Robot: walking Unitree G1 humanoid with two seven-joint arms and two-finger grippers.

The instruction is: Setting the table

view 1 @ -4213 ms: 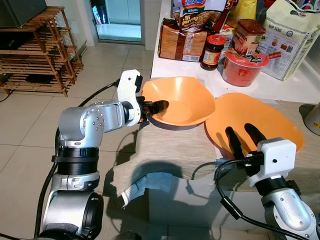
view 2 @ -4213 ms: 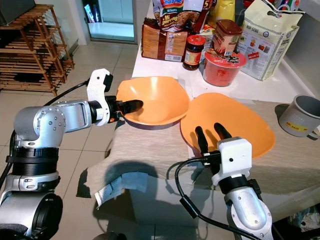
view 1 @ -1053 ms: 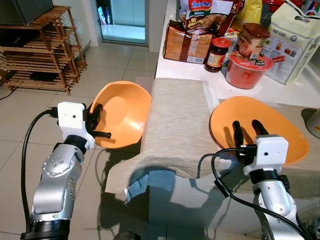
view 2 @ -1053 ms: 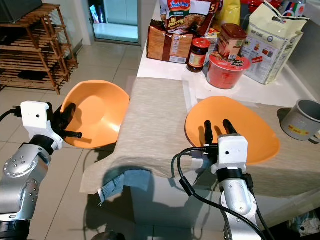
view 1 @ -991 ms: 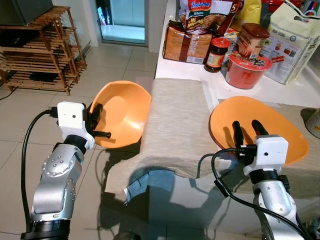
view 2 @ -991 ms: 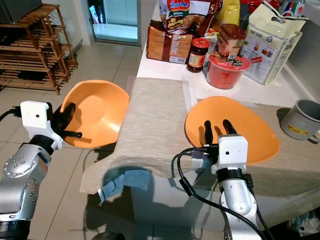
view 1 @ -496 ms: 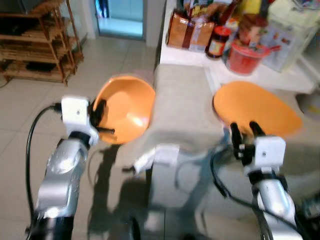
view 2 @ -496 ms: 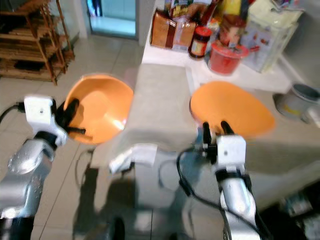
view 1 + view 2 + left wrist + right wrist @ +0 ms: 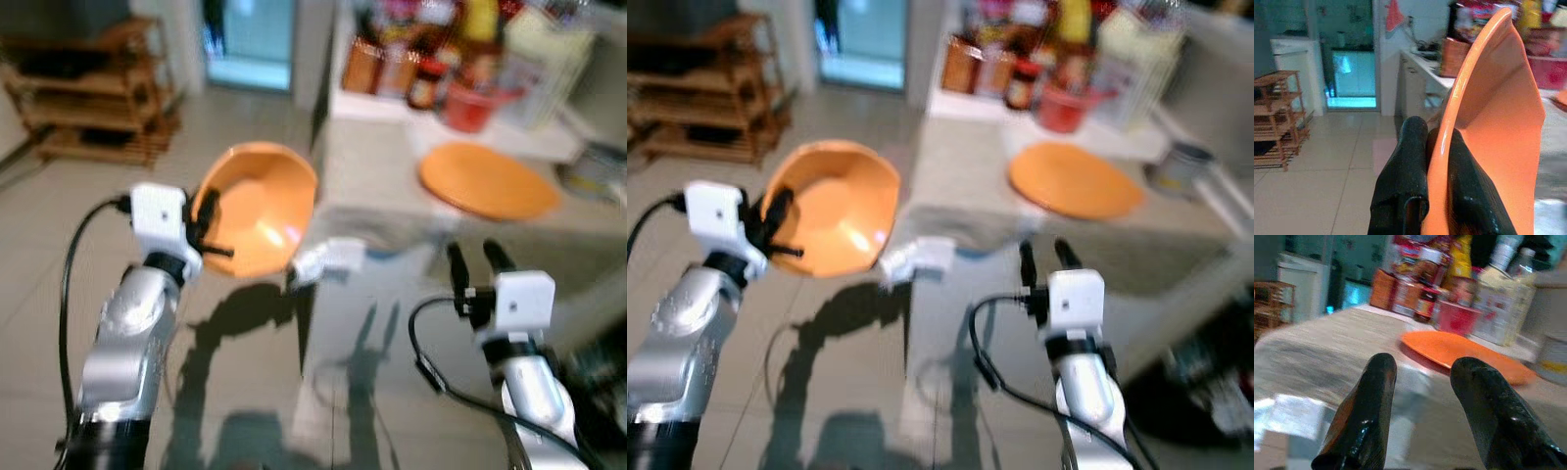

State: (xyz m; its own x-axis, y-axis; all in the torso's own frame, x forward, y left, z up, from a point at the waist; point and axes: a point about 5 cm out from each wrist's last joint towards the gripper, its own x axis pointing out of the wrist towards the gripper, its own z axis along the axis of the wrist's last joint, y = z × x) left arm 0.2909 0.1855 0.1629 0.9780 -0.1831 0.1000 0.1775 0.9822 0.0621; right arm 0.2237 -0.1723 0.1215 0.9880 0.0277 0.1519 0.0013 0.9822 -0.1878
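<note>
While the bot stands back from the counter, its left gripper (image 9: pixel 209 227) is clamped on the rim of an orange bowl (image 9: pixel 263 208), one finger inside and one outside, holding it out over the tiled floor (image 9: pixel 59 225) beside the counter's end; its right gripper (image 9: pixel 475 262) hangs in front with fingers spread and nothing in them, short of the beige cloth (image 9: pixel 960 186); farther along, an orange plate (image 9: pixel 485 179) lies flat on that cloth, well apart from the bowl; behind it, jars and food packets (image 9: pixel 1048 69) crowd the back, pretty blurry tbh; a wooden rack (image 9: pixel 93 122) sits far left. I'd say it's mid-carry, bowl picked but not placed; next it needs a spot at the table, tilting the bowl level before letting go.
</note>
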